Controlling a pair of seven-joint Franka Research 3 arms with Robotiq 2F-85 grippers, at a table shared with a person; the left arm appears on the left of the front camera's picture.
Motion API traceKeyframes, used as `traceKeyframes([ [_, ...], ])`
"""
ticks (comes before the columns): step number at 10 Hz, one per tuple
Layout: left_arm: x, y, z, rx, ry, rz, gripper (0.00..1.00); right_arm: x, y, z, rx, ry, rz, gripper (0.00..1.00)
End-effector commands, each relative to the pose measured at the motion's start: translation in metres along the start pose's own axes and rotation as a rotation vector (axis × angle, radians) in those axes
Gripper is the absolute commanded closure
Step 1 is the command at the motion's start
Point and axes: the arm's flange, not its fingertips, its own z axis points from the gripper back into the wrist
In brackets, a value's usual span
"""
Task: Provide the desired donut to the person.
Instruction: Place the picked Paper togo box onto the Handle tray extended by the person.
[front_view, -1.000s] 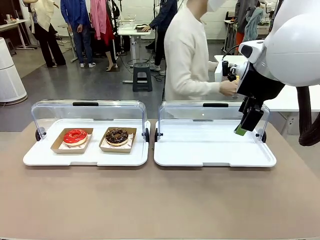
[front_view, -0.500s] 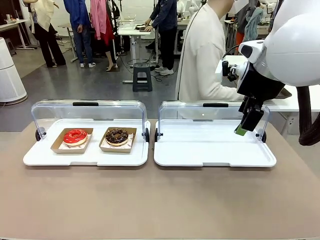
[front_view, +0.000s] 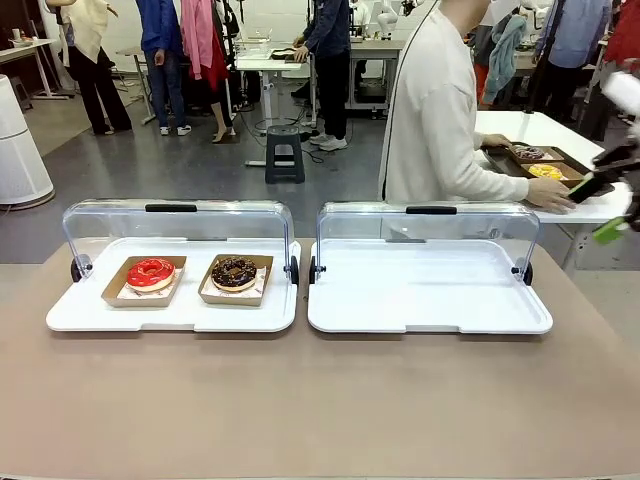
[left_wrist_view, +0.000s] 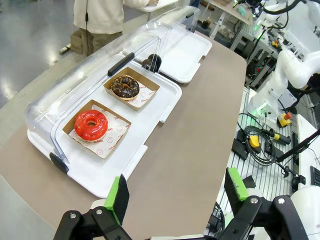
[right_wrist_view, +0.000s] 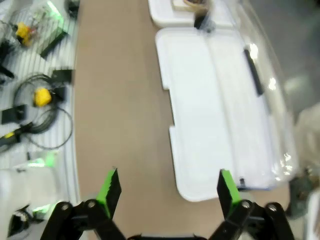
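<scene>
Red-glazed donut (front_view: 151, 271) and a chocolate donut (front_view: 234, 270) are sitting side by side in little cardboard trays on the left white tray (front_view: 170, 312), red one further left, both under the flipped-back clear lid (front_view: 178, 218). The right white tray (front_view: 428, 312) has nothing on it, lid up too. Both trays are on the tan table (front_view: 320, 400).

The person (front_view: 440, 110) in the cream cardigan is standing at the far side, turned to a white side table (front_view: 560, 170) and reaching a hand (front_view: 551, 194) toward a brown tray of donuts (front_view: 540, 163) there.

The right claw (front_view: 603, 208) is way off at the right edge of the front view, blurry, jaws spread wide with nothing in them. Its wrist cam looks down at the bare tray. The left claw (left_wrist_view: 176, 192) hangs above the table's near edge, green pads wide apart, holding nothing, with both donuts well ahead of it.
</scene>
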Motion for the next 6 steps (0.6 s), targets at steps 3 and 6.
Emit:
traceKeyframes([
  [3, 0.001, -0.001, 0.001, -0.005, -0.021, -0.015, 0.00, -0.077, -0.028, -0.014, 0.083, -0.377, 0.034, 0.00],
  [6, 0.001, -0.001, 0.001, -0.005, -0.021, -0.015, 0.00, -0.098, -0.023, -0.039, 0.003, -0.370, -0.043, 0.00],
])
